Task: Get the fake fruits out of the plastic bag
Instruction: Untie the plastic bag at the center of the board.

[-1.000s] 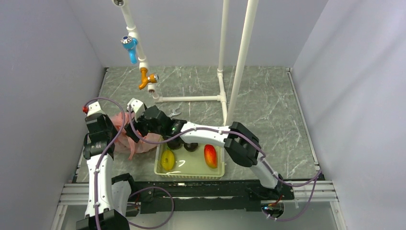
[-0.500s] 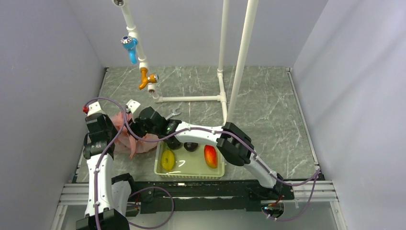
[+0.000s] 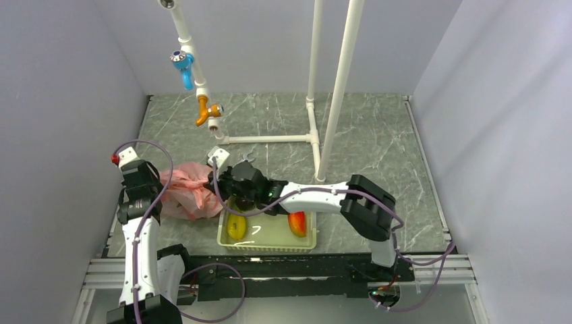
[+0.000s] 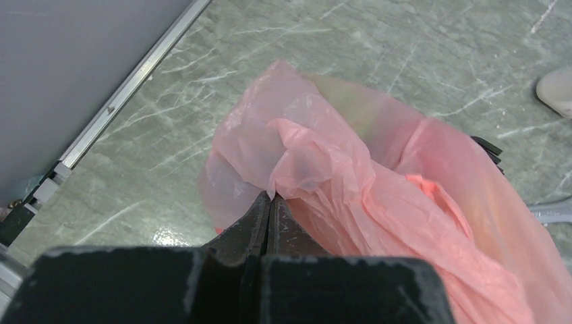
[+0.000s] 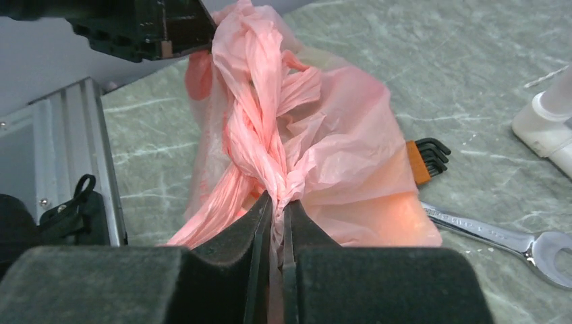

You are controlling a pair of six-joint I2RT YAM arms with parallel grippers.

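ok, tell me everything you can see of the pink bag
The bag is thin, crinkly, translucent pink plastic, slumped on the table left of the basket. The left hand pinches a fold at one end; the right hand clamps a twisted strand. A faint orange-yellow tint shows through; the contents cannot be made out.

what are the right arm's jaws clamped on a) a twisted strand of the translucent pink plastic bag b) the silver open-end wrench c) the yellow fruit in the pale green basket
a: the right wrist view shows the right jaws shut on a twisted strand of the translucent pink plastic bag
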